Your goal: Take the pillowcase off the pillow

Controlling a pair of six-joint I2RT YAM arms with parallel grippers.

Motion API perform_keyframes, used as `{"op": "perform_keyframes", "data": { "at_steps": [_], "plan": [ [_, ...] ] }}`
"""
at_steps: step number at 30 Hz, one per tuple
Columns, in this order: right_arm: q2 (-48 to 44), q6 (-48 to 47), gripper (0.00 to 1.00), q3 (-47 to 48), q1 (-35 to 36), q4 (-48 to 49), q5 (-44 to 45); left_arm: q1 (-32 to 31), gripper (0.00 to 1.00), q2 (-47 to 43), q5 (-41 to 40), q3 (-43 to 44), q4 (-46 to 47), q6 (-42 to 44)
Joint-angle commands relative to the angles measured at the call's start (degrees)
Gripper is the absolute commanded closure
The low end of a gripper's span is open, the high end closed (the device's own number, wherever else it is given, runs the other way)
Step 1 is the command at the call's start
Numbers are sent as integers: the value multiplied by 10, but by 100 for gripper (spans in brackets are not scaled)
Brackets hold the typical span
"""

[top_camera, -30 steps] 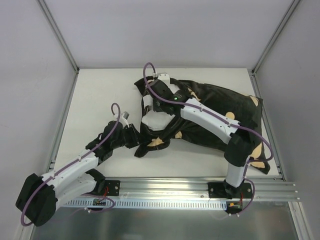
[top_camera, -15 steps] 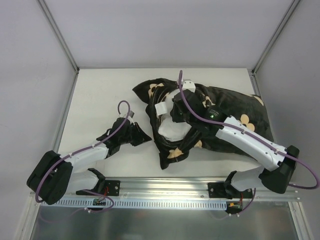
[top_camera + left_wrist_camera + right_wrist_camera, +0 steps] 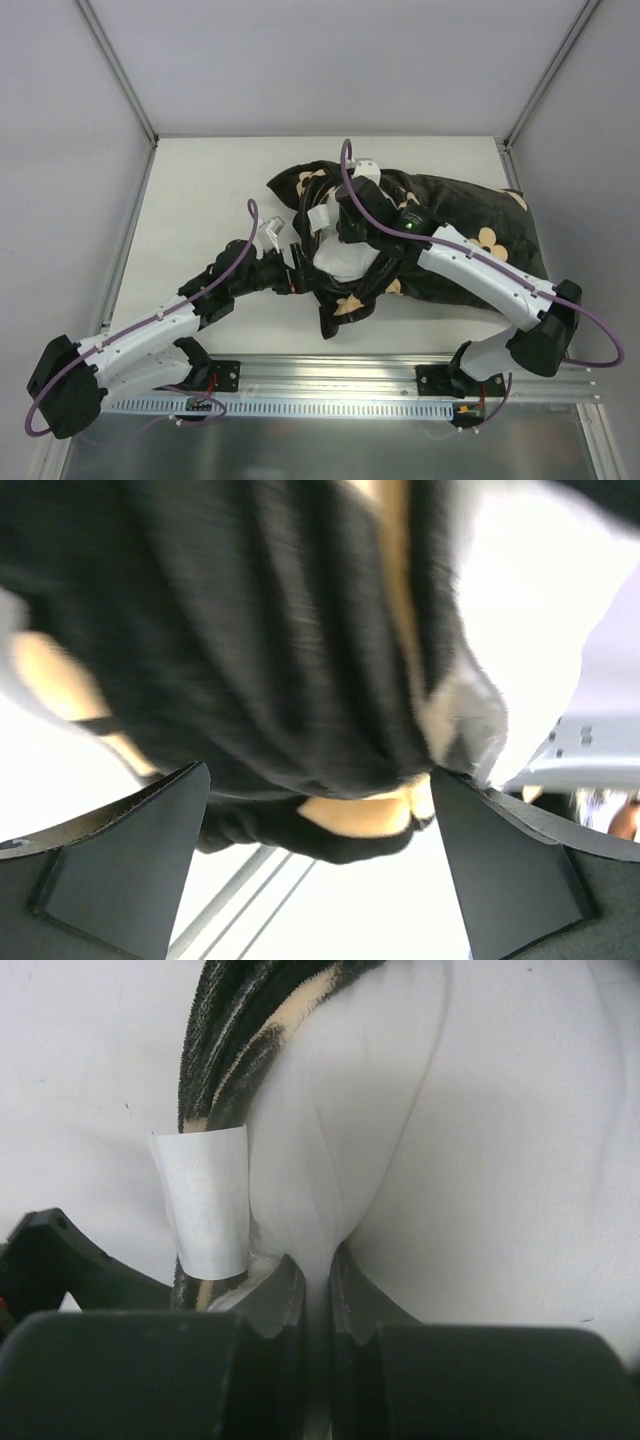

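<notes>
The black pillowcase (image 3: 455,205) with tan motifs lies bunched at the table's middle and right. The white pillow (image 3: 345,258) bulges out of its open left end. My right gripper (image 3: 336,232) is over that opening, shut on a fold of the pillow (image 3: 480,1120); its jaws (image 3: 318,1278) pinch white cloth beside a white label (image 3: 210,1200) and the pillowcase's rim (image 3: 250,1020). My left gripper (image 3: 298,272) is at the pillowcase's lower left edge, open. In the left wrist view, its fingers (image 3: 130,850) stand wide apart with the black and tan pillowcase (image 3: 300,680) just beyond them, not gripped.
Bare white table (image 3: 200,200) stretches to the left and behind the pillow. Grey walls and metal posts close in the table on three sides. A metal rail (image 3: 330,375) with both arm bases runs along the near edge.
My left gripper went from shut to wide open and moved right, up to the pillowcase's edge. The right arm, still pinching the pillow, shifted right and toward the near edge.
</notes>
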Motion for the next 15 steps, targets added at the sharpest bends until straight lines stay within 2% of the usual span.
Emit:
{"op": "perform_keyframes", "data": {
  "at_steps": [1, 5, 8, 9, 11, 12, 13, 15],
  "plan": [
    [-2, 3, 99, 56, -6, 33, 19, -41, 7, 39, 4, 40, 16, 25],
    [2, 5, 99, 63, -5, 27, 11, -49, 19, 75, 2, 48, 50, 17],
    [0, 9, 99, 63, -2, 27, 7, -49, 43, 99, -7, 56, 62, 13],
    [0, 9, 99, 64, -2, 27, 7, -49, 59, 104, -8, 58, 62, 12],
    [-6, 9, 99, 66, -2, 27, 6, -49, 78, 113, -15, 58, 62, 7],
    [-8, 6, 99, 67, -2, 27, 7, -49, 93, 114, -19, 55, 62, 4],
    [-12, 5, 99, 71, -2, 25, 6, -49, 100, 116, -29, 49, 62, -4],
    [-19, 2, 99, 73, 1, 25, 6, -48, 100, 117, -43, 34, 62, -13]
  ]
}}
